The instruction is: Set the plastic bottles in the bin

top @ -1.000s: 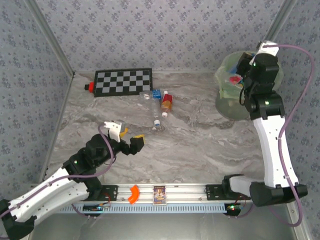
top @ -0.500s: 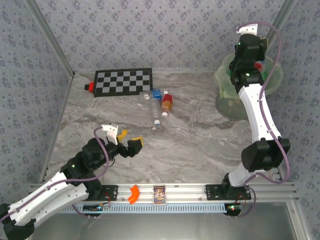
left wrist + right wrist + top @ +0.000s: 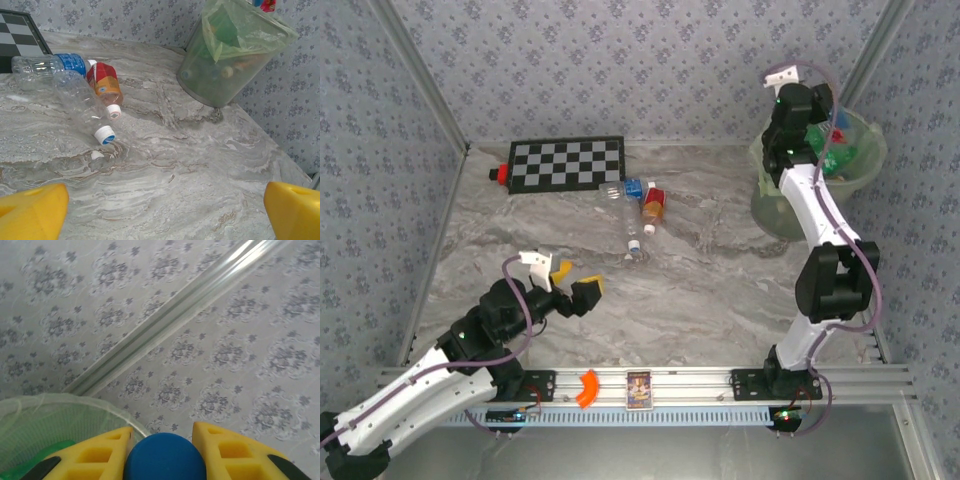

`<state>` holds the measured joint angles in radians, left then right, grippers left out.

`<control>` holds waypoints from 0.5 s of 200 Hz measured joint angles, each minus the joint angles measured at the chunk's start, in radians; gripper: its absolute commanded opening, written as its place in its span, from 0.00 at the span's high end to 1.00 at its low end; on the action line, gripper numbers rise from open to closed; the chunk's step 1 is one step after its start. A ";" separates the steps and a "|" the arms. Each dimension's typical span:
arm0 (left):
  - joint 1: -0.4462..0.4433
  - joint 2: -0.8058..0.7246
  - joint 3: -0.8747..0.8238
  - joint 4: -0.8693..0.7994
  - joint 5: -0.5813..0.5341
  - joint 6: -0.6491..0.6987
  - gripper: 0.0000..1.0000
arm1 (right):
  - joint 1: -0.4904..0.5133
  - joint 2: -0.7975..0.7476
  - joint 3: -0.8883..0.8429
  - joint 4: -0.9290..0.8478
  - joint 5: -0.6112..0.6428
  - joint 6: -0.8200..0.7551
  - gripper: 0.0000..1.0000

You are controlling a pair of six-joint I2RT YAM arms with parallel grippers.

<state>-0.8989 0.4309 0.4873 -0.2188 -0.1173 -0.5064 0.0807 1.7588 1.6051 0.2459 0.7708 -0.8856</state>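
Prob. at the drop step. Gripping w/ right gripper (image 3: 162, 440), fingers pinched either side of round blue cap (image 3: 165, 465) of a blue-capped plastic bottle, body hidden below; up over large round translucent pale-green bin (image 3: 865, 178) w/ thin liner, green bottles (image 3: 845, 155) inside. To do it well: note bin rim low-left of fingers in wrist view, so nudge toward bin centre before letting go; open wide in one go; stay above liner to avoid snagging; then lift straight off. Pose, right arm: standing tall from base, elbow folded, wrist tipped over bin's far-left side. Left gripper (image 3: 576, 283) spread apart, empty, well above marbled grey table (image 3: 720, 290), facing 3 bottles lying well apart from bin: clear blue-label bottle (image 3: 40, 65), clear bottle w/ blue-white cap (image 3: 82, 107), orange-brown bottle (image 3: 105, 85).
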 measured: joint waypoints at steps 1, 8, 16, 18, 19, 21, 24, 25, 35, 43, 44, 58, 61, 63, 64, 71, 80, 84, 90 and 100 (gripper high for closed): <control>0.000 0.000 0.000 -0.001 0.000 0.000 0.00 | 0.000 0.002 -0.002 0.003 0.000 -0.004 0.69; 0.000 -0.001 0.000 -0.008 -0.002 0.000 0.00 | 0.000 0.011 -0.011 0.020 0.000 -0.023 0.69; 0.000 -0.002 0.000 -0.018 -0.003 0.000 0.00 | -0.002 0.021 -0.023 0.040 -0.001 -0.045 0.69; 0.000 -0.003 0.000 -0.019 -0.003 0.000 0.00 | -0.003 0.023 -0.026 0.044 -0.002 -0.050 0.69; 0.000 -0.003 0.000 -0.020 -0.003 0.000 0.00 | -0.003 0.024 -0.027 0.045 -0.002 -0.051 0.69; 0.000 -0.003 0.000 -0.023 -0.003 0.000 0.00 | -0.003 0.026 -0.029 0.050 -0.002 -0.056 0.69; 0.000 -0.004 0.000 -0.026 -0.003 0.000 0.00 | -0.005 0.029 -0.033 0.055 -0.003 -0.061 0.69; 0.000 -0.004 0.000 -0.027 -0.003 0.000 0.00 | -0.005 0.030 -0.034 0.057 -0.003 -0.063 0.69; 0.000 -0.006 0.002 -0.037 -0.005 0.000 0.00 | -0.008 0.040 -0.044 0.072 -0.003 -0.082 0.63; 0.000 -0.007 0.003 -0.044 -0.006 0.000 0.00 | -0.011 0.045 -0.052 0.084 -0.003 -0.095 0.47; 0.000 -0.007 0.003 -0.045 -0.007 0.000 0.00 | -0.012 0.045 -0.053 0.085 -0.004 -0.098 0.45; 0.000 -0.012 0.003 -0.053 -0.011 0.000 0.00 | -0.014 0.045 -0.067 0.096 -0.004 -0.110 0.33; 0.000 -0.013 0.003 -0.054 -0.011 0.001 0.00 | -0.014 0.045 -0.069 0.097 -0.003 -0.111 0.31; 0.000 -0.014 0.004 -0.054 -0.011 0.001 0.00 | -0.014 0.045 -0.070 0.099 -0.003 -0.111 0.28; 0.000 -0.014 0.004 -0.054 -0.011 0.000 0.00 | -0.014 0.045 -0.071 0.100 -0.004 -0.112 0.28; 0.000 -0.015 0.005 -0.055 -0.013 0.000 0.00 | -0.014 0.045 -0.075 0.103 -0.004 -0.116 0.19; 0.000 -0.016 0.005 -0.056 -0.014 0.000 0.00 | -0.011 0.044 -0.080 0.102 -0.007 -0.117 0.03; 0.000 -0.017 0.005 -0.056 -0.014 0.000 0.00 | -0.009 0.043 -0.083 0.104 -0.005 -0.111 0.00; 0.000 -0.018 0.006 -0.056 -0.016 0.000 0.00 | -0.005 0.042 -0.084 0.102 -0.005 -0.108 0.00; 0.000 -0.018 0.007 -0.057 -0.018 0.000 0.00 | 0.001 0.040 -0.084 0.102 -0.004 -0.106 0.00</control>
<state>-0.8989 0.4129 0.4946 -0.2760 -0.1349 -0.5060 0.0814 1.7985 1.5208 0.3477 0.7666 -0.9916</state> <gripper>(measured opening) 0.997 0.991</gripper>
